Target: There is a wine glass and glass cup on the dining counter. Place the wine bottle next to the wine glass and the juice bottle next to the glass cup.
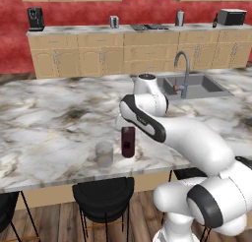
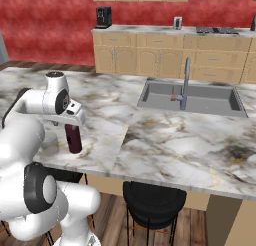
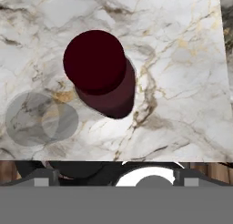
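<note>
The juice bottle (image 1: 128, 141) (image 2: 73, 138) (image 3: 105, 79), stubby and dark maroon, stands upright on the marble dining counter (image 1: 44, 123) near its front edge. The glass cup (image 1: 104, 154) (image 3: 40, 119), a short clear tumbler, stands close beside it without touching. My gripper (image 1: 129, 124) (image 2: 73, 123) (image 3: 117, 180) hangs just above the bottle's cap, open, with nothing between its fingers. A slim dark bottle that looks like the wine bottle (image 1: 215, 20) stands on the far wall counter beside the microwave. The wine glass is out of view.
A sink (image 1: 197, 86) (image 2: 192, 97) with a tall faucet (image 1: 183, 71) (image 2: 185, 82) is set into the counter to the right of the arm. Black stools (image 1: 103, 199) (image 2: 152, 202) stand under the front edge. The wall counter (image 1: 128, 29) carries a coffee machine (image 1: 35, 18).
</note>
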